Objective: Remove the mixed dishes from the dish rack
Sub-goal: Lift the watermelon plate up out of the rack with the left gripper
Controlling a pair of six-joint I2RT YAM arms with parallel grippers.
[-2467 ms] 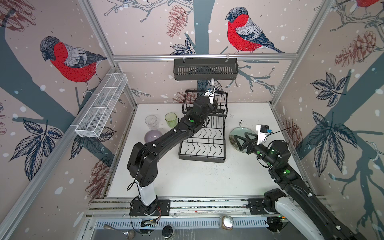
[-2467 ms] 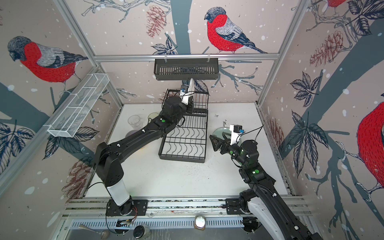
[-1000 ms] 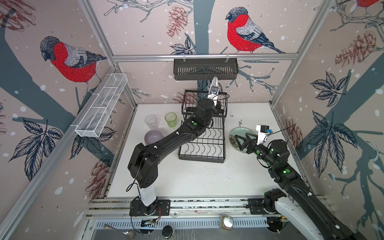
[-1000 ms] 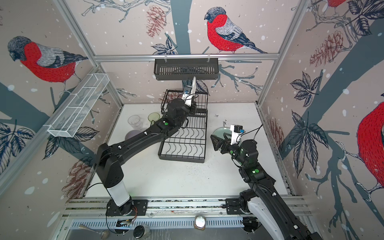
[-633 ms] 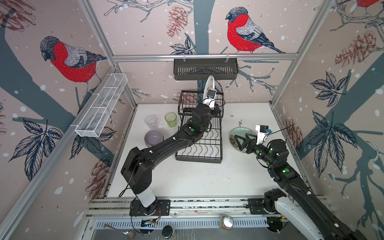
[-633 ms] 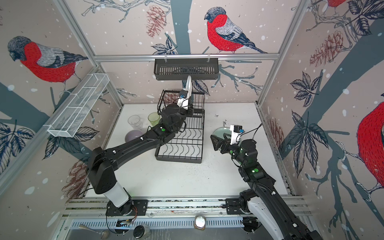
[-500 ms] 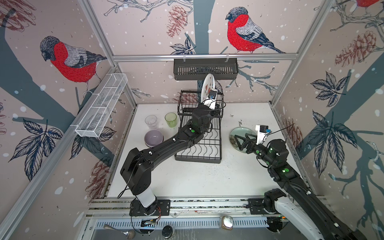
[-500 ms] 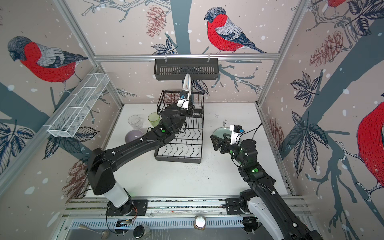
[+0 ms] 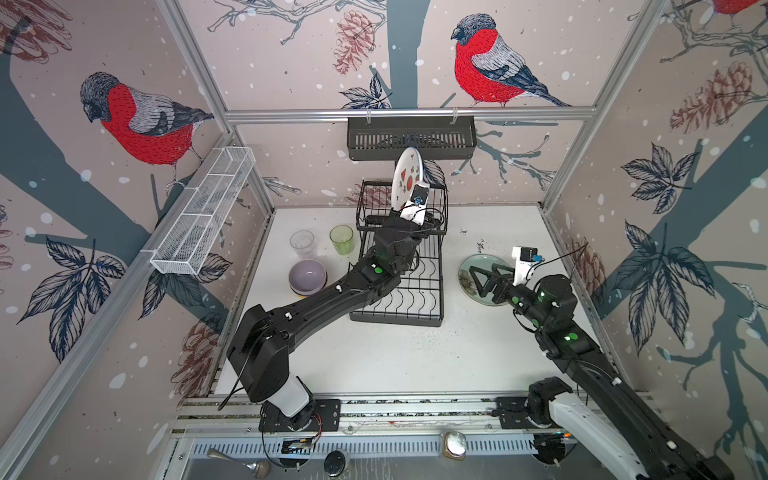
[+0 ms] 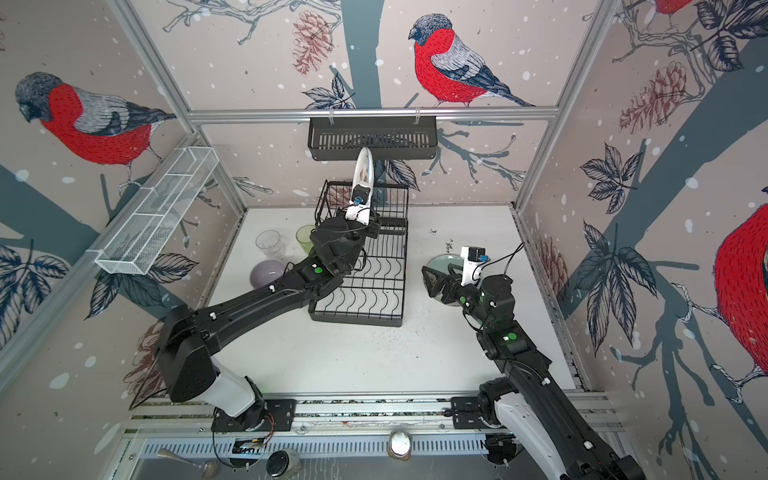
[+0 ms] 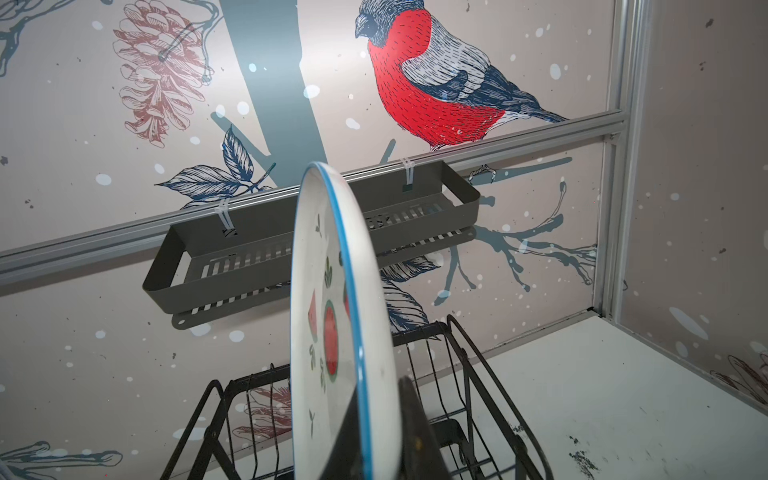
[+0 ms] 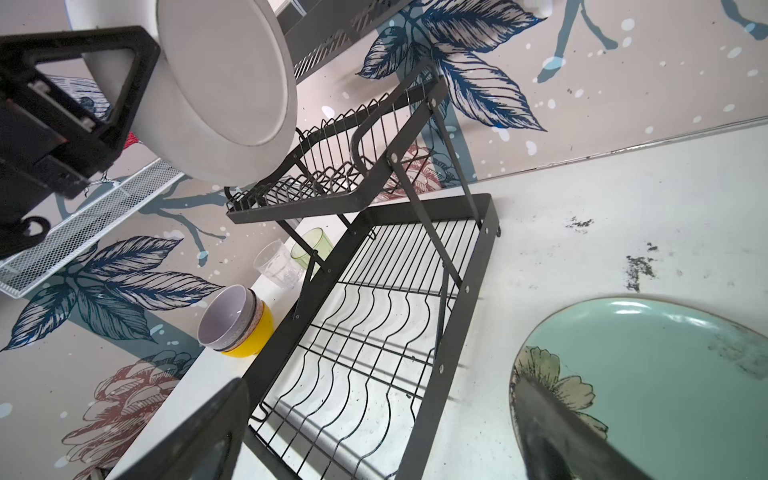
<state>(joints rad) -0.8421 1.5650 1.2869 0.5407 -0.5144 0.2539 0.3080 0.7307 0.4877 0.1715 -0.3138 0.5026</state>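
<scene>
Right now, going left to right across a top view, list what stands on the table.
Clear ribbed glass, stacked bowls with a lavender one on top, green glass, black two-tier wire dish rack, mint round plate.

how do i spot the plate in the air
Find the black dish rack in the middle. Upright on edge above its top tier is the white plate: blue rim, watermelon print, unlike the mint plate lying flat.

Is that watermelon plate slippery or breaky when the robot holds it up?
Probably stiff and breakable: the watermelon plate looks like glazed ceramic. Likely slippery, since its face shines and the left gripper pinches only its lower rim. Held on edge above the dish rack, it might twist if jolted.
</scene>
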